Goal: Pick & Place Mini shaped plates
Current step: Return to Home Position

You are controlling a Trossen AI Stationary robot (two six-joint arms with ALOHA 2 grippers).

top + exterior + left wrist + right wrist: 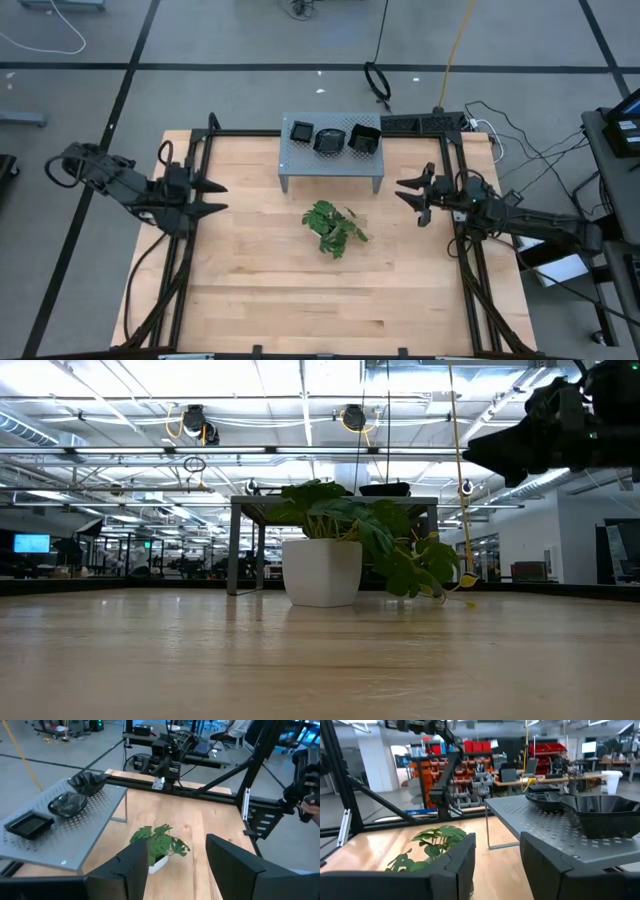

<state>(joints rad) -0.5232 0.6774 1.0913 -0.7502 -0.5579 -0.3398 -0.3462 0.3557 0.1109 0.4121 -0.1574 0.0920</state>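
Note:
Three glossy black mini plates rest on top of the grey perforated stand (332, 160) at the table's far middle: a small square one (301, 131), a roundish one (328, 140) and a larger square one (364, 139). They also show in the left wrist view (67, 803) and the right wrist view (600, 815). My left gripper (215, 197) is open and empty at the table's left side. My right gripper (408, 195) is open and empty at the right side, right of the stand.
A green leafy plant in a white pot (333, 228) stands at the table's middle, just in front of the stand. Black frame rails (190, 250) run along the table's left and right sides and its far edge. Bare wood lies toward the near edge.

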